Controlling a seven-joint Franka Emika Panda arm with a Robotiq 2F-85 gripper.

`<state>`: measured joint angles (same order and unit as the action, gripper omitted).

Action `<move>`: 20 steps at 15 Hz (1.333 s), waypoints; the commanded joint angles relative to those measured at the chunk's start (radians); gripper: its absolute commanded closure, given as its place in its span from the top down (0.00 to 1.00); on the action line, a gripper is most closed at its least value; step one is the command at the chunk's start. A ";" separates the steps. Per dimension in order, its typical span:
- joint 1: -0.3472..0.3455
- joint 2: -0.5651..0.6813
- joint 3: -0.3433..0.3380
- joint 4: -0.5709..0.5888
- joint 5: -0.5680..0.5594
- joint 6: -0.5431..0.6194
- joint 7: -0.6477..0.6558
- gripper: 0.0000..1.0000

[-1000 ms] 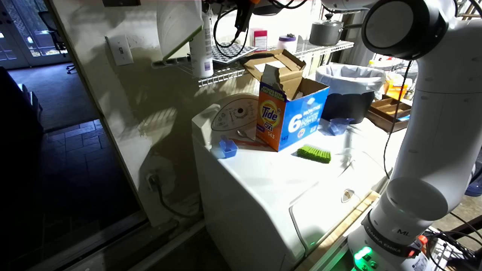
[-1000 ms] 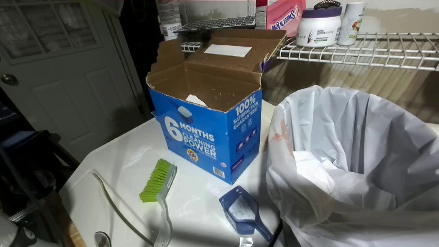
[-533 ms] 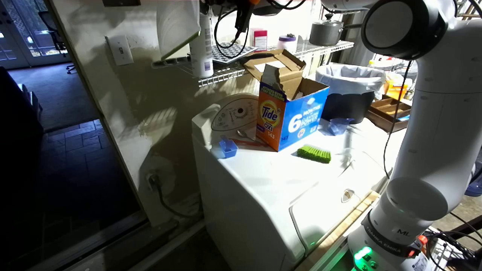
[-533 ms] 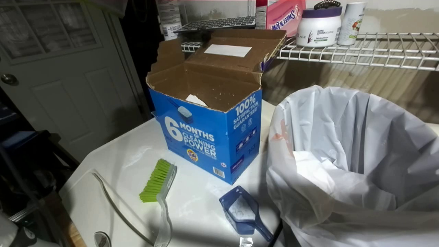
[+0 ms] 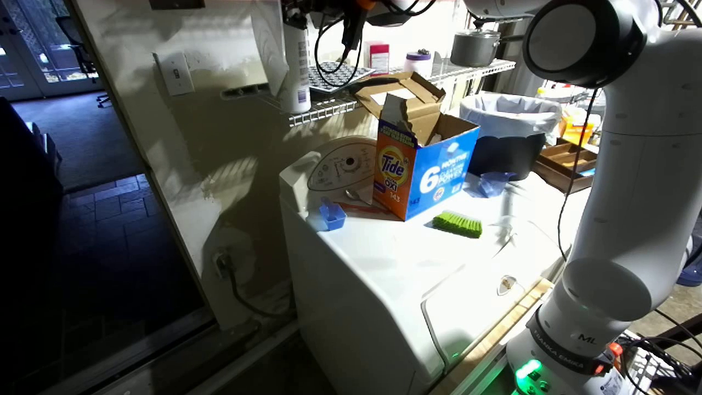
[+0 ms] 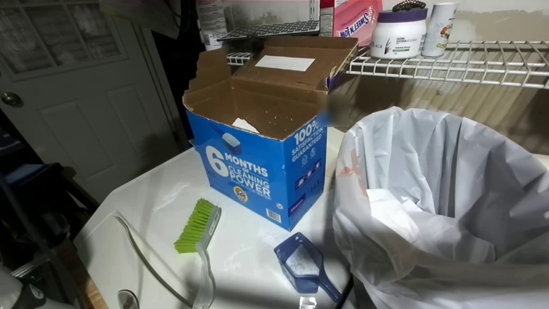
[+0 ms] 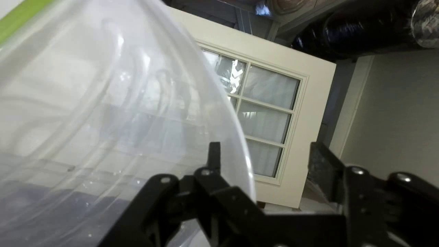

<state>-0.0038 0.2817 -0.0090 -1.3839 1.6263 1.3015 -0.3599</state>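
In the wrist view, from the left, a translucent plastic piece (image 7: 85,113) with a green edge (image 7: 20,19) fills much of the frame. It lies just beside the hand (image 7: 263,147), on the hand's left as this view shows it, and its curved rim runs past the nearer of the fingers (image 7: 215,157) toward the gap; whether the two touch, I cannot tell. The hand is spread, its fingers well apart, and a paned door (image 7: 319,79) shows in the distance between them. At upper right is a black duct (image 7: 356,31).

In an exterior view, again from the left, a light switch (image 5: 175,72) sits on the wall. Next comes the translucent plastic piece, high up by the dark end of the arm (image 5: 630,181), overlapping a white bottle (image 5: 299,71) in the picture; the fingers cannot be made out there. Lower, on the white surface (image 5: 378,258), are a blue scoop (image 5: 333,218), an upright Tide box (image 5: 422,170) with its lid raised, and a green-bristled brush (image 5: 458,225) near it. Farther right, a second scoop (image 5: 493,185) lies just beside a lined bin (image 5: 504,153), then a brown tray (image 5: 567,159).
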 commanded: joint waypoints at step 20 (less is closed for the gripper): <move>-0.026 -0.005 -0.004 0.031 -0.063 0.004 0.028 0.31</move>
<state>-0.0248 0.2733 -0.0140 -1.3822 1.5900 1.3022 -0.3587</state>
